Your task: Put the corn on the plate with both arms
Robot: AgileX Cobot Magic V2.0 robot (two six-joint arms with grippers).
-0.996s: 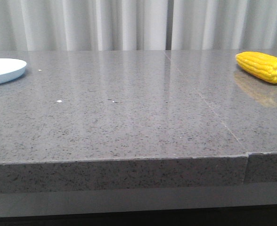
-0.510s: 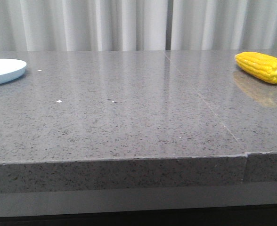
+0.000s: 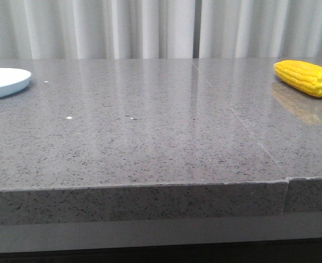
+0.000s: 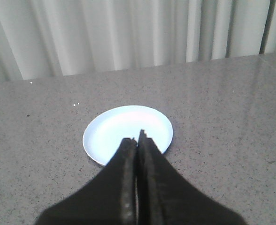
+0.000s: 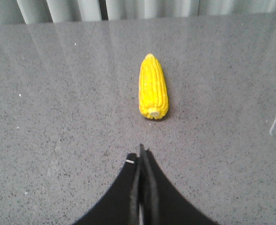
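The yellow corn [image 3: 305, 78] lies on the grey stone table at the far right, its pale stub end toward the front right. In the right wrist view the corn [image 5: 152, 87] lies a short way beyond my right gripper [image 5: 141, 152], which is shut and empty. The pale blue-white plate [image 3: 5, 81] sits at the far left edge, cut off by the frame. In the left wrist view the plate [image 4: 114, 131] is whole and empty, and my left gripper [image 4: 137, 138] is shut and empty above its near rim. Neither arm shows in the front view.
The grey speckled table [image 3: 150, 131] has a seam [image 3: 232, 112] running from back centre to the front right edge. White curtains [image 3: 150, 27] hang behind the table. A few small white specks [image 3: 69, 118] lie on the left part.
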